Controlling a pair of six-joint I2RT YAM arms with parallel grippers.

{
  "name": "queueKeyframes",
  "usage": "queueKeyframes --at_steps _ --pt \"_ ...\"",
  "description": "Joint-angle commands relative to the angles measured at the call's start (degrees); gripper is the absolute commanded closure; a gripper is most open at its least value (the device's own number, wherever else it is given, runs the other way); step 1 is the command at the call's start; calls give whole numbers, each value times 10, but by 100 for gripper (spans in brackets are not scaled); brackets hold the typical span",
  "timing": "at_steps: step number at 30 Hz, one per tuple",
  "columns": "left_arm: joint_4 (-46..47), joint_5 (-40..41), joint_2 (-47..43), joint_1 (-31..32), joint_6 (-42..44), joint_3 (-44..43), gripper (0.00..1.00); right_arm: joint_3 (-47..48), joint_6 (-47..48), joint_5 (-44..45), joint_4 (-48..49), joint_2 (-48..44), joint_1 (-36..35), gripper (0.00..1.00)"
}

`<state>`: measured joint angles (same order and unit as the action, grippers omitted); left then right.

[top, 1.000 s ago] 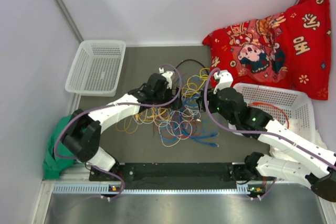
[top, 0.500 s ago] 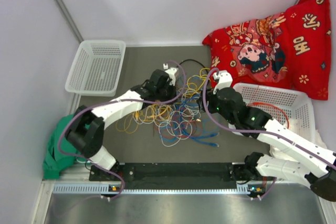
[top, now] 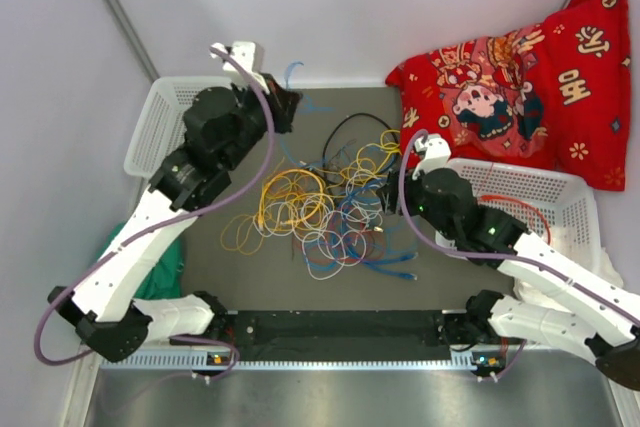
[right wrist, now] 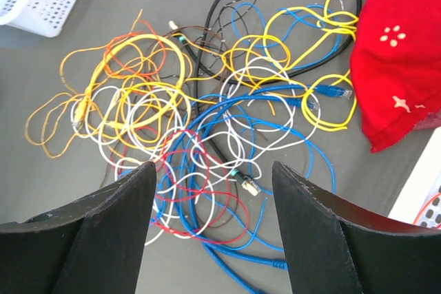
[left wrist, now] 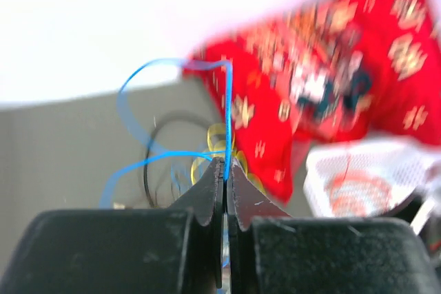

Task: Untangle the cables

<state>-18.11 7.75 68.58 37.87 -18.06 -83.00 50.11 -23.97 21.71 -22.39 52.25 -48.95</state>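
Note:
The cables [top: 330, 212] lie in a tangled heap of yellow, orange, white, red, blue and black loops on the grey mat; the right wrist view shows them from above [right wrist: 207, 101]. My left gripper [top: 287, 105] is raised toward the back wall, left of the heap. In its wrist view the left gripper [left wrist: 226, 164] is shut on a thin blue cable [left wrist: 227, 115], which loops up and trails back toward the heap. My right gripper [top: 388, 192] hovers at the heap's right side. Seen from its own wrist, it [right wrist: 213, 173] stands open over blue and red loops, holding nothing.
A white mesh basket [top: 165, 137] sits at the back left. Another white basket [top: 560, 187] at the right holds an orange-red cable [top: 520, 205]. A red printed cushion [top: 520, 87] leans at the back right. A green cloth [top: 160, 267] lies at the left edge.
My left gripper shut on the blue cable in the heap, then rose up and back to the left, drawing it out. The right arm barely moved.

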Motion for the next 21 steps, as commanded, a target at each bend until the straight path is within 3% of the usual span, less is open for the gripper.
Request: queueKeyframes --at_steps 1,7,9,13,16,17,21 --pt "-29 56 8 0 14 -89 100 2 -11 -16 1 -20 5 32" --pt "-63 180 68 1 69 -210 100 -1 -13 -19 -12 -39 5 33" --pt "-80 260 88 -1 94 -225 100 -4 -14 -18 -13 -43 5 33" --pt "-88 345 156 -24 109 -248 100 -5 -12 -18 -14 -42 6 33" --pt "-111 348 203 -84 74 -271 100 5 4 -21 -16 -24 5 32" --pt "-122 334 213 -135 53 -275 100 14 10 -19 -18 -20 5 32" --pt "-127 221 236 -280 -116 -241 100 23 23 -24 -17 1 6 32"
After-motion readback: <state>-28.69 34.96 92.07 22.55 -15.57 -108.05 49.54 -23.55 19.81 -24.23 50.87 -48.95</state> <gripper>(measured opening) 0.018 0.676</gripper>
